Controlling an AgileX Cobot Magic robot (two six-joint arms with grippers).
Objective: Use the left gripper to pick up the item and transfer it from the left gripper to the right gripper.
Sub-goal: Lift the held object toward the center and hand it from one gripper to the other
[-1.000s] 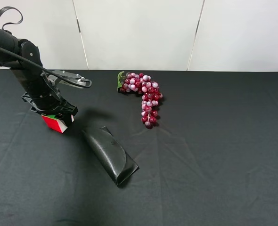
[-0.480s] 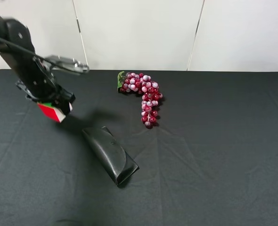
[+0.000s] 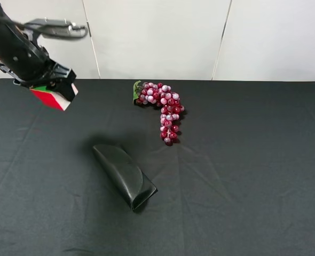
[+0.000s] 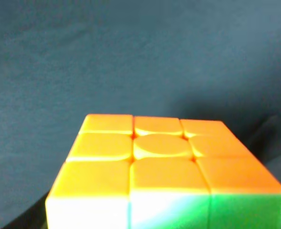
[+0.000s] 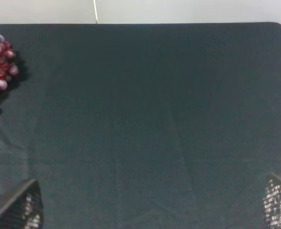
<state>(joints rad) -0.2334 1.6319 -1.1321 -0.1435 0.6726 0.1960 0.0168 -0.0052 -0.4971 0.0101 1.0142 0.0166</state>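
The right pincer (image 5: 147, 204) shows only two cut-off fingertips, wide apart. A glasses case (image 3: 124, 177) lies nearest on the desk (image 3: 243, 170), grapes (image 3: 163, 109) beyond. Far left, the left pincer (image 3: 49, 85) clamps the cube (image 3: 53, 97) above the desk, its fingertips hard to make out

The table (image 3: 243, 186) fills the scene, and a wall (image 3: 157, 37) stands behind its far edge. The grapes (image 3: 163, 109) lie on the table at the far side, a little left of the middle. The case (image 3: 124, 176) lies on it nearer and more to the left, well apart from the grapes. The cube (image 3: 53, 97) is held in the left gripper (image 3: 49, 87) above the far left corner, not touching the table.
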